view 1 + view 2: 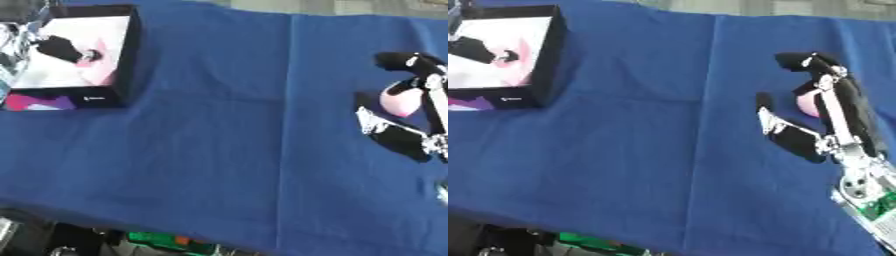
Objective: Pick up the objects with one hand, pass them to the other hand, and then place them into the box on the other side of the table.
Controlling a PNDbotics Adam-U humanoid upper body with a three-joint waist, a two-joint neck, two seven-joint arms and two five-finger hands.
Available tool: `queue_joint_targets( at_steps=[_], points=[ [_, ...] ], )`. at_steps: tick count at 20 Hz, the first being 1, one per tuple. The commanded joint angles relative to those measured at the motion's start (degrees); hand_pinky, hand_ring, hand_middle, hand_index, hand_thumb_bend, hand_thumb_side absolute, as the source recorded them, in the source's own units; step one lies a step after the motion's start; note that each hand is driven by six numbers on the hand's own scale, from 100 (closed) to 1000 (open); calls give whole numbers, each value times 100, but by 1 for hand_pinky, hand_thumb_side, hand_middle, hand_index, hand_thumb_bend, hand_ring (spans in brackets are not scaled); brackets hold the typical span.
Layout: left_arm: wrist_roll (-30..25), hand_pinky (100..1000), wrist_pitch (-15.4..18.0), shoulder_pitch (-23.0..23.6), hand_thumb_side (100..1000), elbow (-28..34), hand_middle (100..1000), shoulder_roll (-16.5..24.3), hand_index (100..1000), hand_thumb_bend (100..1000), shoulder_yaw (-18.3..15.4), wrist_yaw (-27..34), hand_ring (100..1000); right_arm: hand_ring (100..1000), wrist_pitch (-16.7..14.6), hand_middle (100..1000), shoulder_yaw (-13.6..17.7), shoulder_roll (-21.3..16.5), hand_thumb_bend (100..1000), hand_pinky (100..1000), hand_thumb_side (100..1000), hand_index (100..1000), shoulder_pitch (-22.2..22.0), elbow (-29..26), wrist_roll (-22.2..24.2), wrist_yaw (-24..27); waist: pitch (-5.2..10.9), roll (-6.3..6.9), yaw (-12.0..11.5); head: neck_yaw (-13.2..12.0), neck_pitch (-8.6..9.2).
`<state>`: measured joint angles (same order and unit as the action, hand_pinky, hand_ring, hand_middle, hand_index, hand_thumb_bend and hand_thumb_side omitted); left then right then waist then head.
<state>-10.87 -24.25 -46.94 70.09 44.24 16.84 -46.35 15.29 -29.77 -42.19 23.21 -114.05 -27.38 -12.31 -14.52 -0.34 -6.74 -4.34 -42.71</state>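
The job looks to be at its opening stage for this item — the pink ball lies on the blue cloth at the right side of the table, inside the curl of the right hand, neither passed across nor boxed. The hand arches over it, black fingers hooking past its far side and the thumb reaching along the near side, so the ball sits between them; whether they actually touch it cannot be told, and it does not look lifted. The box stands well apart at the far left with something pink and a dark shape over it — possibly the left hand, too unclear to judge. Lift, handover and placing all remain
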Motion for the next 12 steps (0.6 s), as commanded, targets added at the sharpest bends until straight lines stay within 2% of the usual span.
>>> queue_joint_targets(
  at_steps=[1, 4, 6, 9, 12],
  points=[
    [222, 896, -85, -128, 259, 235, 784, 123, 786, 349, -152, 308, 808, 780, -9, 697, 132, -171, 265, 573, 100, 798, 45, -54, -16, -6, 157, 25, -1, 126, -19],
    [441, 907, -143, -131, 265, 577, 768, 142, 774, 173, -129, 849, 788, 782, 58, 698, 195, -222, 284, 577, 100, 799, 16, -54, -5, 8, 188, 24, 16, 334, -49],
    [512, 905, -167, -130, 281, 877, 761, 164, 763, 110, -88, 1193, 780, 784, 132, 699, 254, -266, 292, 579, 100, 800, -9, -54, 3, 21, 208, 27, 32, 489, -74],
    [519, 922, -186, -125, 337, 1285, 761, 202, 760, 100, -6, 1567, 778, 801, 295, 717, 347, -360, 322, 598, 100, 804, -70, -54, 71, 36, 235, 34, 68, 679, -96],
    [471, 932, -232, -120, 373, 1636, 762, 223, 758, 100, 37, 1822, 779, 821, 639, 744, 480, -470, 360, 618, 100, 809, -139, -54, 248, 2, 254, 46, 113, 832, -91]
  ],
)
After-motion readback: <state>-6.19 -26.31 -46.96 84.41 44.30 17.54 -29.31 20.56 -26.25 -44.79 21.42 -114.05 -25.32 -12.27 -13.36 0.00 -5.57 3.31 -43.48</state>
